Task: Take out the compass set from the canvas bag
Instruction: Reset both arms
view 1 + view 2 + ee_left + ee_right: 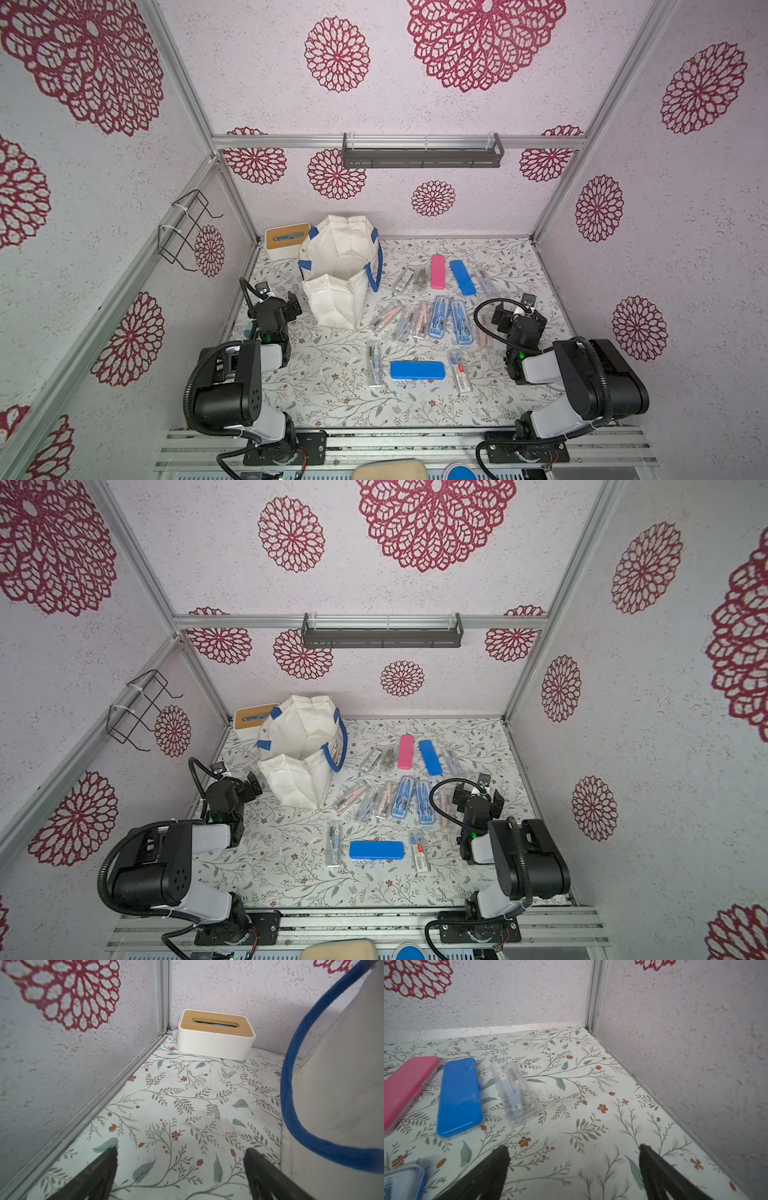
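Canvas bag (pixel 336 299) flanked at left by the left gripper (pixel 180 1151), jaws spread wide, gripping nothing; one white box (pixel 286 239) behind. Bag, one, stands open back-left on the table (pixel 332 399). Right of it we count two blue cases (pixel 417 370), one pink case (pixel 437 271), two blue-rimmed compass sets (pixel 439 316), several clear sleeves (pixel 374 363); labels unreadable. Right gripper (pixel 574 1148): jaws wide, empty.

On the table (pixel 332 399) the canvas bag (pixel 336 299) stands toward the back left, the box (pixel 286 240) behind it to the left in the far corner, and the compass sets (pixel 440 318) lie spread to the bag's right, from back to front
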`<control>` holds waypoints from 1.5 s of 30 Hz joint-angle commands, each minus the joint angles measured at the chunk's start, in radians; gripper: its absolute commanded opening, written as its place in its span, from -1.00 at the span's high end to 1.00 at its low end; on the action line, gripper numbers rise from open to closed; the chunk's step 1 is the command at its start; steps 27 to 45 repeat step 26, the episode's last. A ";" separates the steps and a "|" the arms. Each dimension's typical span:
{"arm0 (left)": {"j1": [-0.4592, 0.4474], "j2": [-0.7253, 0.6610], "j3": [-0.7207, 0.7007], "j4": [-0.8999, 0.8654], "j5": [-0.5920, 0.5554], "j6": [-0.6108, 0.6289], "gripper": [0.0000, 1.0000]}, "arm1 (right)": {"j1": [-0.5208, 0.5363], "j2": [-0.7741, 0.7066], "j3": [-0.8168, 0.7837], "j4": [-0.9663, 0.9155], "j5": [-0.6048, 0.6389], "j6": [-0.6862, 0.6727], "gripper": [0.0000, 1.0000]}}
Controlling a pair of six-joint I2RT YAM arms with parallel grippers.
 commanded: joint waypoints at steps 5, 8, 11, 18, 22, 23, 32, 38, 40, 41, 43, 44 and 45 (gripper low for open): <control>-0.005 -0.004 0.006 0.043 0.003 0.024 -0.95 | -0.003 -0.009 0.000 0.068 -0.009 -0.018 -0.98; -0.004 -0.002 0.007 0.042 0.002 0.024 -0.95 | -0.004 -0.009 0.000 0.072 -0.009 -0.020 -0.98; -0.004 -0.003 0.008 0.041 0.001 0.024 -0.95 | -0.004 -0.008 -0.001 0.072 -0.009 -0.020 -0.98; -0.004 0.006 0.018 0.030 -0.004 0.024 -0.95 | -0.019 -0.002 0.018 0.037 -0.040 -0.002 -0.98; -0.004 0.001 0.014 0.033 -0.003 0.024 -0.95 | -0.027 -0.003 0.015 0.040 -0.052 -0.005 -0.98; -0.006 -0.001 0.012 0.034 -0.005 0.024 -0.95 | -0.025 -0.007 0.012 0.045 -0.049 -0.008 -0.98; -0.017 -0.002 0.009 0.038 -0.023 0.032 -0.95 | -0.019 -0.011 0.002 0.061 -0.047 -0.014 -0.98; -0.017 -0.002 0.009 0.038 -0.023 0.032 -0.95 | -0.019 -0.011 0.002 0.061 -0.047 -0.014 -0.98; -0.017 -0.002 0.009 0.038 -0.023 0.032 -0.95 | -0.019 -0.011 0.002 0.061 -0.047 -0.014 -0.98; -0.017 -0.002 0.009 0.038 -0.023 0.032 -0.95 | -0.019 -0.011 0.002 0.061 -0.047 -0.014 -0.98; -0.017 -0.002 0.009 0.038 -0.023 0.032 -0.95 | -0.019 -0.011 0.002 0.061 -0.047 -0.014 -0.98; -0.017 -0.002 0.009 0.038 -0.023 0.032 -0.95 | -0.019 -0.011 0.002 0.061 -0.047 -0.014 -0.98; -0.017 -0.002 0.009 0.038 -0.023 0.032 -0.95 | -0.019 -0.011 0.002 0.061 -0.047 -0.014 -0.98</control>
